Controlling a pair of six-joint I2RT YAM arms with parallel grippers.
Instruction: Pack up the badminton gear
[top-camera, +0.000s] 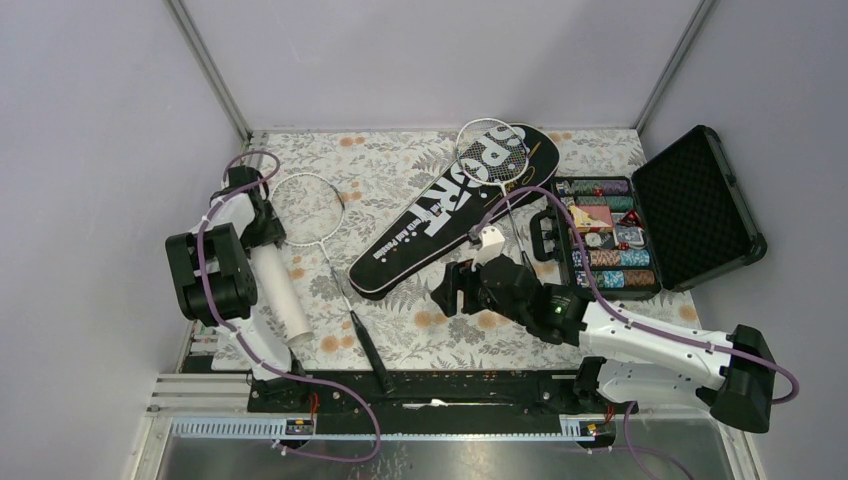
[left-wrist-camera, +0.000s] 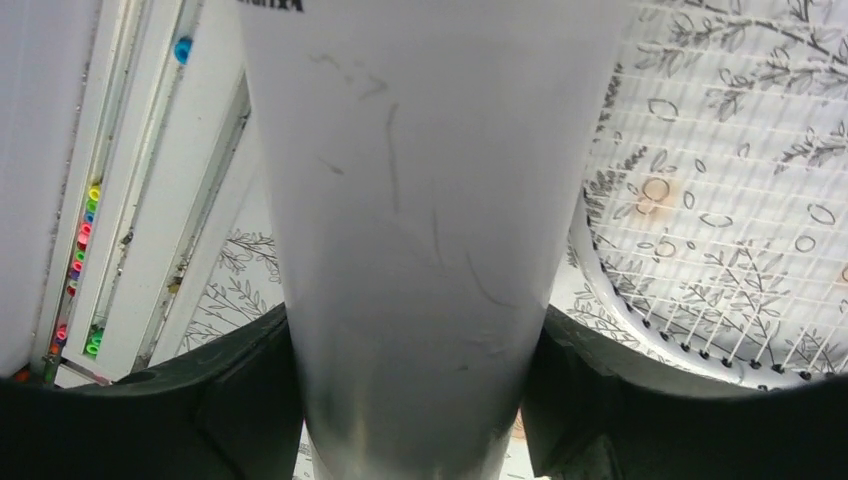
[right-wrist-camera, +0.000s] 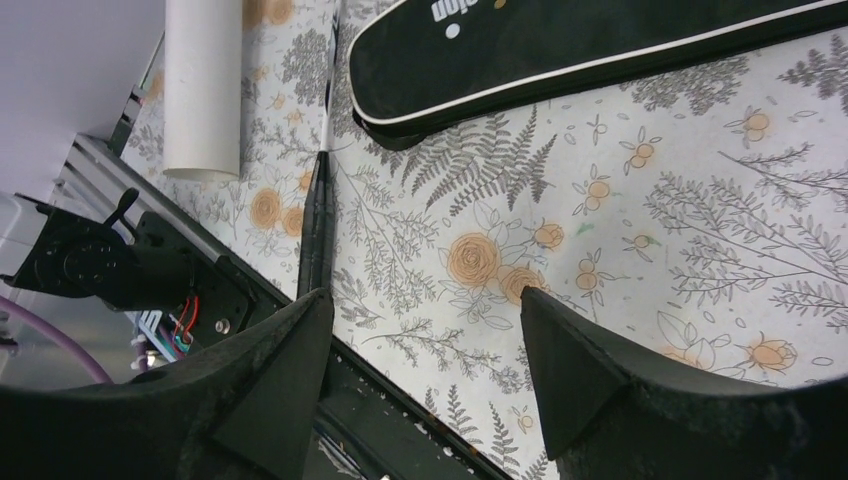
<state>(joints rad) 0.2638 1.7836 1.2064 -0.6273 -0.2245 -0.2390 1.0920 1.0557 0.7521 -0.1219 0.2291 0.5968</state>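
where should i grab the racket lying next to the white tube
The racket's black handle, from straight above, pinching across its width: it lies flat, it's the thickest part, and it sits clear of the white tube.

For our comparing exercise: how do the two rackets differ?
The left racket lies flat on the table beside the tube; the right racket rests its head on the bag. The left racket's handle shows fully; the right racket's is hidden by the right arm. Both have pale frames.
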